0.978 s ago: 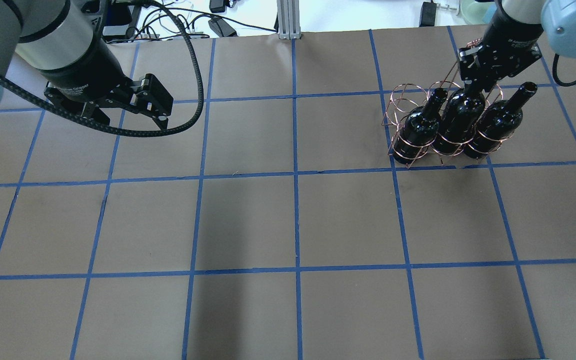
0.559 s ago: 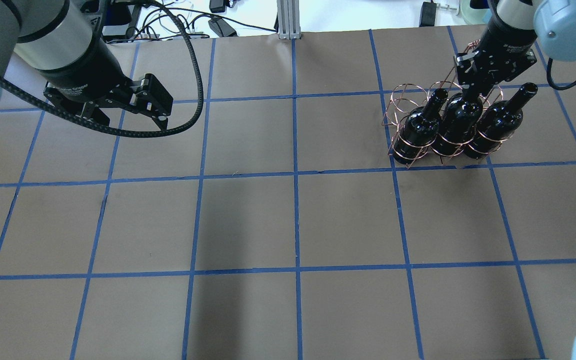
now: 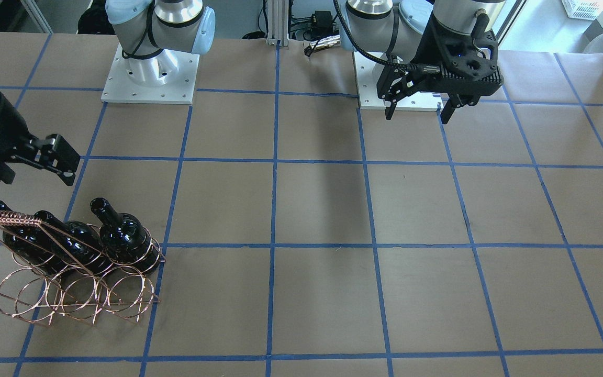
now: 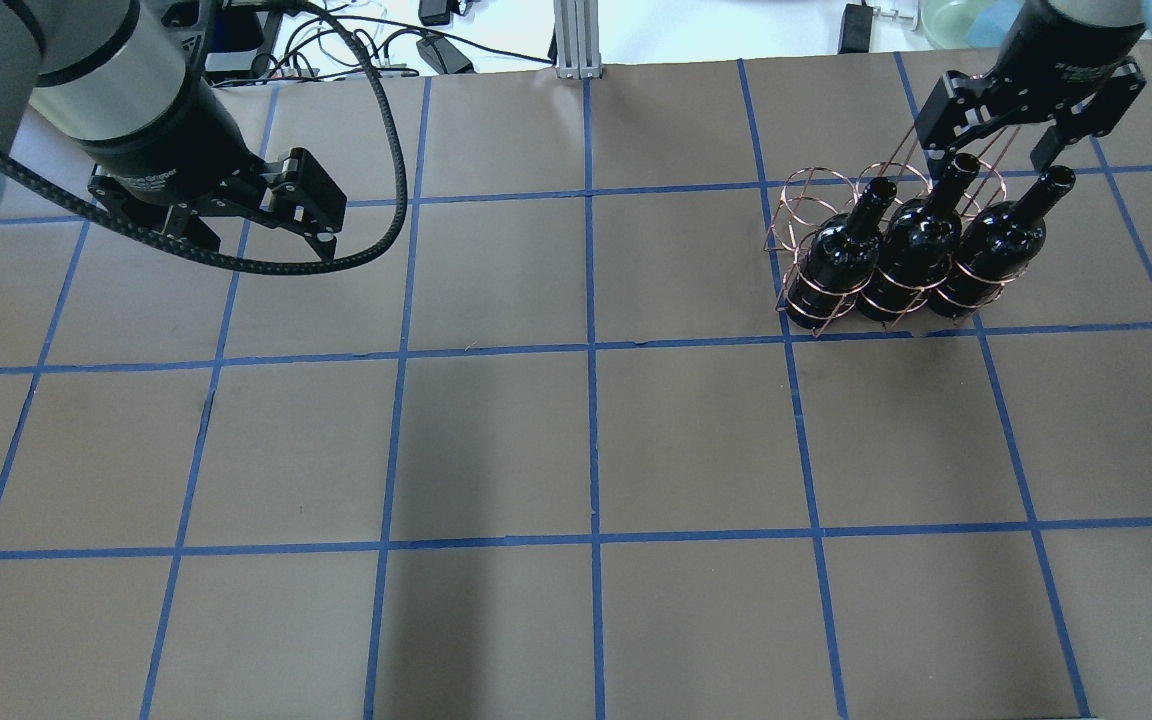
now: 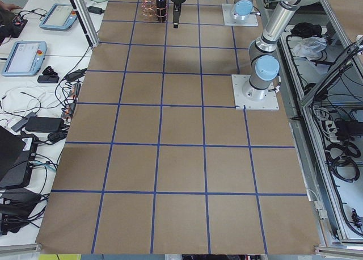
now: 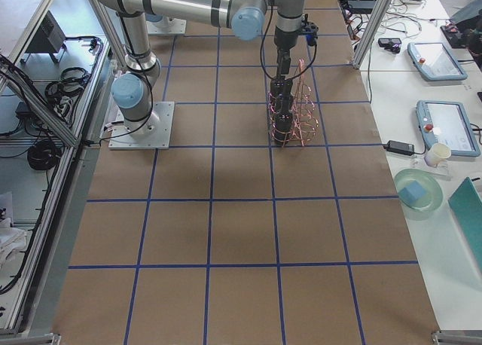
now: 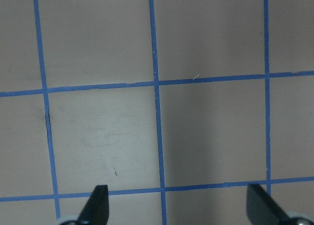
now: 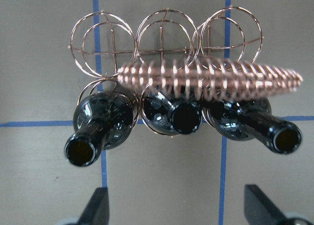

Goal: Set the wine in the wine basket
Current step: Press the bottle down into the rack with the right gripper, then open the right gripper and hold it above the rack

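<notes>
Wine bottles fill one row of the wine basket; my right gripper hangs spread above their necks, my left gripper spread over the table.

Glossy glass wine, copper-wire wine basket
</notes>
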Action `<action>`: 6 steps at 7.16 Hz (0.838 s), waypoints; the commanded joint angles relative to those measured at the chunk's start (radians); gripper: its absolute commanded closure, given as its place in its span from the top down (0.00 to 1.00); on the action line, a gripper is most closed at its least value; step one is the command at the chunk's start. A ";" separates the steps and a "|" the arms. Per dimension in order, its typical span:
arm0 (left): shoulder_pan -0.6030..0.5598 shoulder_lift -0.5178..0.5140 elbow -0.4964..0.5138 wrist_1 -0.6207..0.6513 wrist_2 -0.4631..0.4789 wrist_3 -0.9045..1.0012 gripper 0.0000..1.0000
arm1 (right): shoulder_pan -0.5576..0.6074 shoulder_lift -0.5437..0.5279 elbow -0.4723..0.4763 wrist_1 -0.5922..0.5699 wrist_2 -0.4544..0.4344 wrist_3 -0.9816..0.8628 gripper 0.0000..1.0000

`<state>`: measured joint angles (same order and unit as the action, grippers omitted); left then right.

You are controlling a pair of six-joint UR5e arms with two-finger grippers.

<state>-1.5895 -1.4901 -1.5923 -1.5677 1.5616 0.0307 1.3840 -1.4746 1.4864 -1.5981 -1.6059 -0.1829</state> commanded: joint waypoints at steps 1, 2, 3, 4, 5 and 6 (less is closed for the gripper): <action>0.000 -0.001 0.000 0.000 -0.002 0.000 1.00 | 0.012 -0.158 0.000 0.160 0.008 0.026 1.00; 0.000 -0.002 0.000 0.002 -0.002 0.000 1.00 | 0.053 -0.211 0.003 0.209 0.006 0.086 1.00; -0.001 -0.002 0.000 0.000 -0.002 0.000 1.00 | 0.103 -0.207 -0.003 0.210 -0.006 0.114 1.00; -0.001 -0.002 0.000 0.000 -0.002 0.000 1.00 | 0.128 -0.204 -0.001 0.210 -0.002 0.172 1.00; -0.001 -0.006 0.000 0.002 -0.002 0.000 1.00 | 0.133 -0.204 0.009 0.213 0.009 0.190 1.00; -0.001 -0.006 0.000 0.000 -0.002 0.000 1.00 | 0.139 -0.202 0.017 0.204 0.012 0.207 1.00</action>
<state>-1.5906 -1.4946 -1.5923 -1.5670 1.5601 0.0307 1.5116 -1.6770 1.4939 -1.3893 -1.5998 -0.0035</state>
